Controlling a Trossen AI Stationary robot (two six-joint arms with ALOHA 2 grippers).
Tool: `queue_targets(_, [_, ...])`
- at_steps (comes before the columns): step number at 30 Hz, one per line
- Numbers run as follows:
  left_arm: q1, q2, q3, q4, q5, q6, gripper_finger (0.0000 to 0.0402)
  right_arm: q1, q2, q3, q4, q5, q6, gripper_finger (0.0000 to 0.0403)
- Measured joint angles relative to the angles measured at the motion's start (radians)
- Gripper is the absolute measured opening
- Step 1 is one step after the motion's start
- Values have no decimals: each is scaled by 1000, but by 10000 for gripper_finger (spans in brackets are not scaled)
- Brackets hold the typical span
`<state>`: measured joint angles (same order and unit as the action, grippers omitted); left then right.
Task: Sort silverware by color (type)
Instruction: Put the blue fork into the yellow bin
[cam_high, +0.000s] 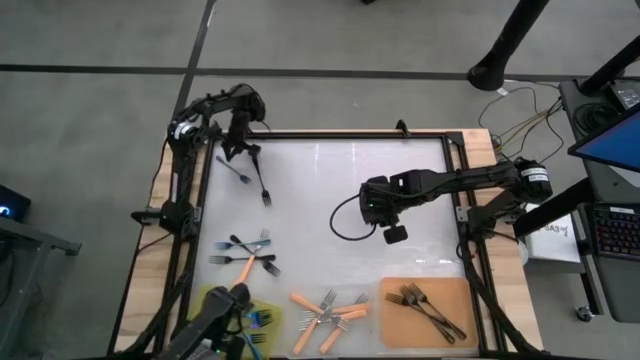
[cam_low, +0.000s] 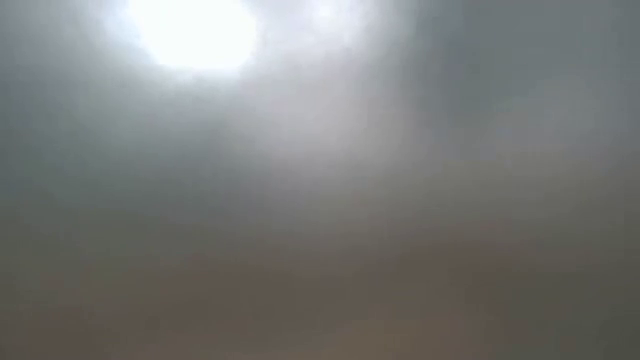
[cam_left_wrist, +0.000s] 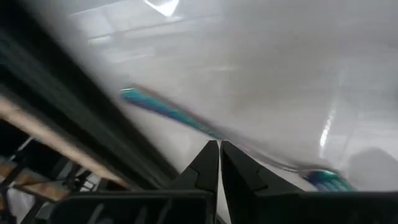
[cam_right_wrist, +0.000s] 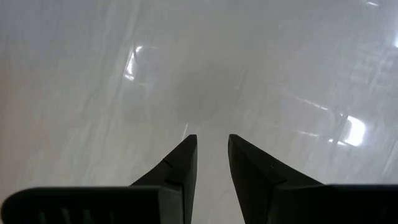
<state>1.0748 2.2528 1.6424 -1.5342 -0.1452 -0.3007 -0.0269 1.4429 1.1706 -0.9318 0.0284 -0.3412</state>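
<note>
The left gripper, fingers pressed together on nothing, hangs at the white table's far left corner, just beside two dark forks; its wrist view shows a blue-teal fork just ahead. Mid-table, the right gripper (slightly parted, empty) is well apart from the orange-handled forks at the near edge.
</note>
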Motion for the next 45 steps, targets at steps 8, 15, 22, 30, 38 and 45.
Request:
queue_targets(8, [10, -10, -11, -37, -28, -73, 0, 0, 0, 0, 2, 0, 7, 82])
queue_targets(15, [12, -6, -56, -37, 32, -75, 0, 0, 0, 0, 1, 0, 13, 82])
queue_targets(22, [13, -5, -67, -33, 58, -61, 0, 0, 0, 0, 1, 0, 13, 82])
queue_targets(30, [13, -1, -66, -29, 82, -21, 0, 0, 0, 0, 2, 0, 28, 82])
queue_targets(38, [14, 21, -36, -37, 86, 22, 0, 0, 0, 0, 2, 0, 27, 82])
queue_targets(45, [13, 21, -30, -34, 156, 55, 0, 0, 0, 0, 3, 0, 26, 82])
